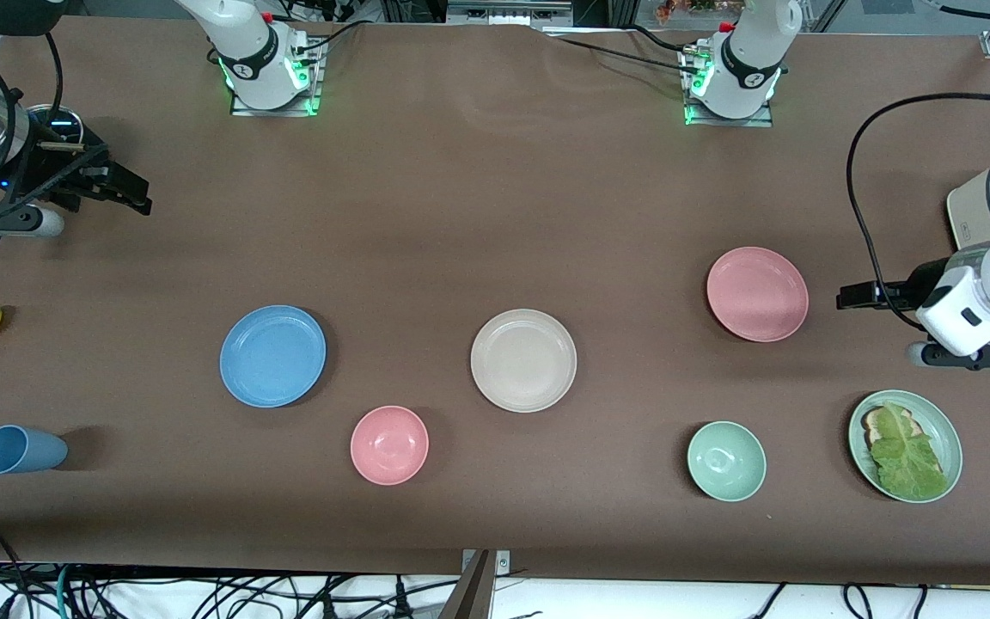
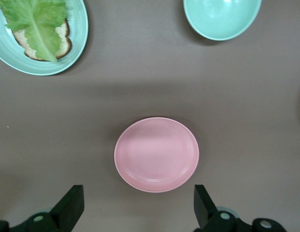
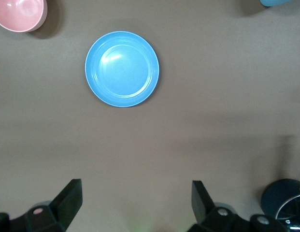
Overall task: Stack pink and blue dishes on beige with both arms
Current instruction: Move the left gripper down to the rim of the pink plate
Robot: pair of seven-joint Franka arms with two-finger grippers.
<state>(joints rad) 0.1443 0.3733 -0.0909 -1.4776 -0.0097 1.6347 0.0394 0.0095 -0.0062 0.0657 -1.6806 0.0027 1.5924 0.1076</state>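
Nothing is stacked yet: my left pincer (image 2: 137, 208) hangs released over the worktop (image 1: 461, 215) beside the pink plate (image 1: 757, 293), my right pincer (image 3: 135, 205) released well apart from the blue plate (image 1: 272, 355), and the beige plate (image 1: 523, 359) lies bare between them.

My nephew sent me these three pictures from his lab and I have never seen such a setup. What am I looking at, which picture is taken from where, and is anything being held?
Two white robot arms stand at a brown table. The wide picture looks down from across it; the other two come from cameras on each arm's wrist.

On the table lie a shallow sky-blue plastic plate, a cream-beige plastic plate and a salmon-pink plastic plate, plus two small bowls, a blue cup, a yellow fruit and a green plate with lettuce.

The left pincer hangs open beside the pink plate; the right pincer hangs open at its own end of the table. Nothing is held or stacked.
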